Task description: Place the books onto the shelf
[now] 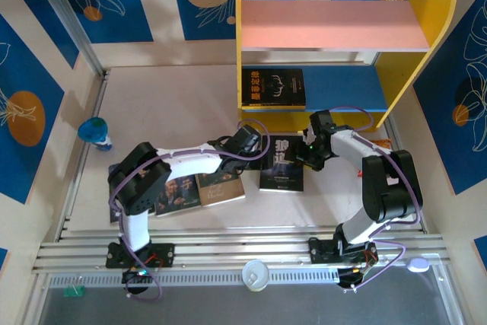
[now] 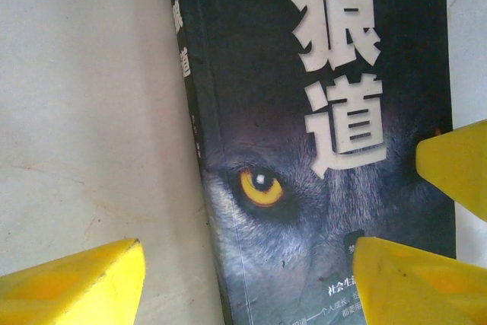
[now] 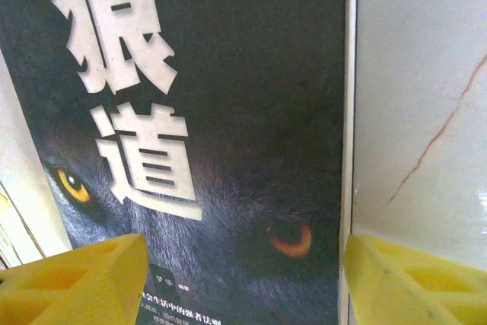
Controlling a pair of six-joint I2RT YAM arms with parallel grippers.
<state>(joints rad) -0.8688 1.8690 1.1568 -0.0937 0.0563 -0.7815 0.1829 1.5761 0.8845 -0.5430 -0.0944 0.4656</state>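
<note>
left gripper, right gripper open

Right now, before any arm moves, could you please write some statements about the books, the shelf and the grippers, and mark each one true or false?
1. The wolf book lies on the table, with the left gripper and the right gripper at its two sides. True.
2. The antler book lies on the pink upper board. False: it lies on the blue lower board of the shelf.
3. Both grippers are shut on the wolf book. False: both are open, over the book's edges.
4. Other books lie on the table beside the left arm. True.
</note>
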